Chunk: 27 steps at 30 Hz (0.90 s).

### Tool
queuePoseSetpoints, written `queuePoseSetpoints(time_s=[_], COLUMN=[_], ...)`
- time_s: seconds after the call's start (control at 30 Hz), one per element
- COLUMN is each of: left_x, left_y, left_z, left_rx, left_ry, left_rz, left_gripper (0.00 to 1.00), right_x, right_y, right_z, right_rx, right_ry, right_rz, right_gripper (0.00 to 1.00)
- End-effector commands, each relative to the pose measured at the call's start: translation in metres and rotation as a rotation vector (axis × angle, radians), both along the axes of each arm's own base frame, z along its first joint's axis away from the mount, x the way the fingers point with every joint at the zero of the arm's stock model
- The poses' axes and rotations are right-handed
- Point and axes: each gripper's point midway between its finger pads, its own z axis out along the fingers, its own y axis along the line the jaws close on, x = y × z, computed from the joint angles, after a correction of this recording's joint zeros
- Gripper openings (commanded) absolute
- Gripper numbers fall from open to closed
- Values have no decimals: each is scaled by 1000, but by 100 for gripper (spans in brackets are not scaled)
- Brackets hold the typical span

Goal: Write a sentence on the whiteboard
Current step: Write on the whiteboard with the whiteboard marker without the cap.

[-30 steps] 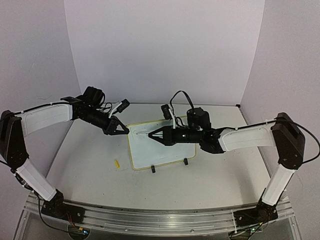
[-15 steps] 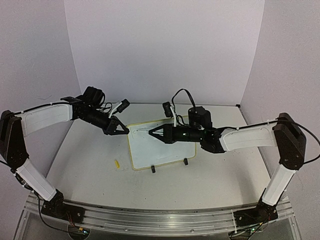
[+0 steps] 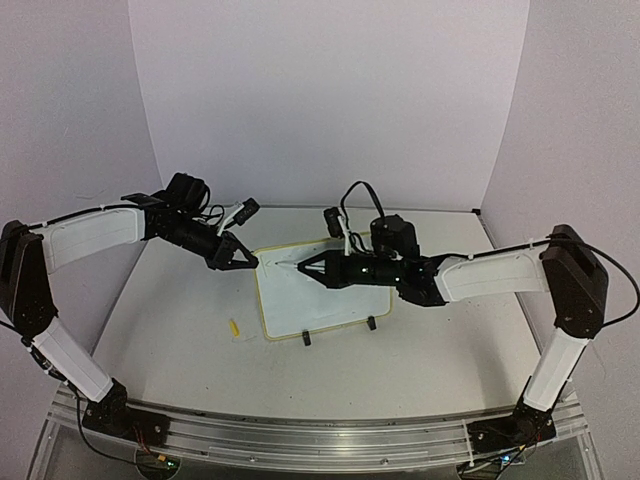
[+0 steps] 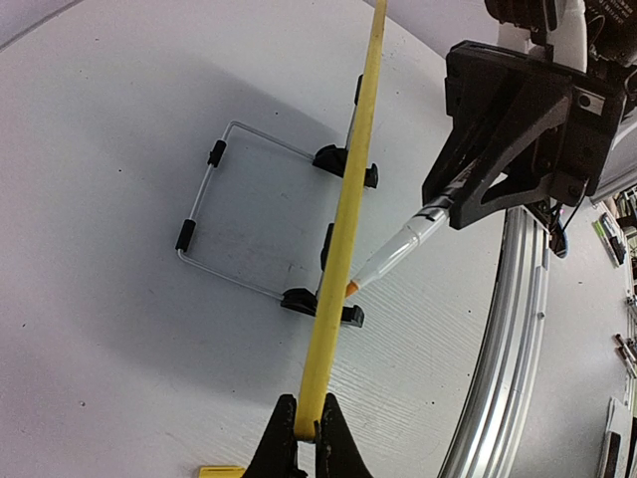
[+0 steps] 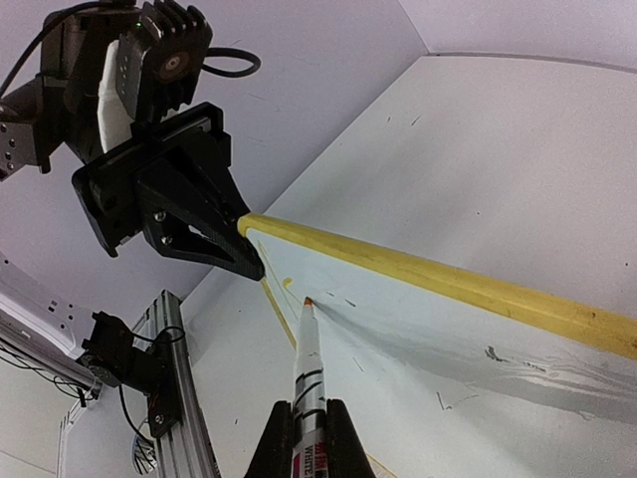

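Since a second ago only the right arm has shifted, its wrist nudged slightly leftward over the board; the left arm and board sit as before. The whiteboard (image 3: 320,312) stands mid-table, propped on two black feet (image 3: 306,338) with a wire stand (image 4: 214,214) behind it. Of the sentence (image 5: 349,302), only a few faint strokes show near the marker tip, and they are too thin to read.

The right gripper (image 3: 305,267) is clamped on a marker (image 5: 307,370), whose orange tip meets the white face near the upper left corner. The left gripper (image 3: 250,262) is pinched tight on the board's yellow rim at that same corner, so the two tools sit close together, nearly nose to nose.

From above, the right gripper and forearm cover the board's upper half. The left wrist camera sees the board edge-on, so its face is hidden there.

A small yellow cap (image 3: 235,327) lies on the table (image 3: 170,300) just left of the board's lower corner, apart from it. A metal rail (image 3: 300,437) runs along the near edge.
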Motion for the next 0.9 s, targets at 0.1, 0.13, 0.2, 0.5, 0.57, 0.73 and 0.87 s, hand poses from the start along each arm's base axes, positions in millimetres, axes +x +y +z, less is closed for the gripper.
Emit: queuePoseSetpoints(time_s=[0.1, 0.13, 0.2, 0.5, 0.57, 0.73, 0.87], left_x=[6, 6, 6, 6, 6, 6, 6], left_y=[6, 7, 6, 6, 7, 6, 6], left_z=[8, 8, 8, 8, 9, 8, 8], left_rx=[27, 27, 27, 27, 25, 26, 26], left_ry=[-75, -75, -76, -76, -77, -75, -74], left_rz=[23, 24, 23, 23, 24, 22, 21], left_gripper=[0, 0, 0, 0, 0, 0, 0], right_x=[15, 15, 16, 16, 15, 16, 17], right_y=[-15, -16, -20, -22, -20, -13, -8], right_z=[5, 6, 9, 21, 24, 29, 28], right_rx=[-14, -15, -11, 4, 9, 21, 27], right_ry=[-32, -33, -39, -62, -69, -77, -75], right_rz=[-96, -101, -110, -114, -107, -78, -64], right_gripper=[0, 0, 0, 0, 0, 0, 0])
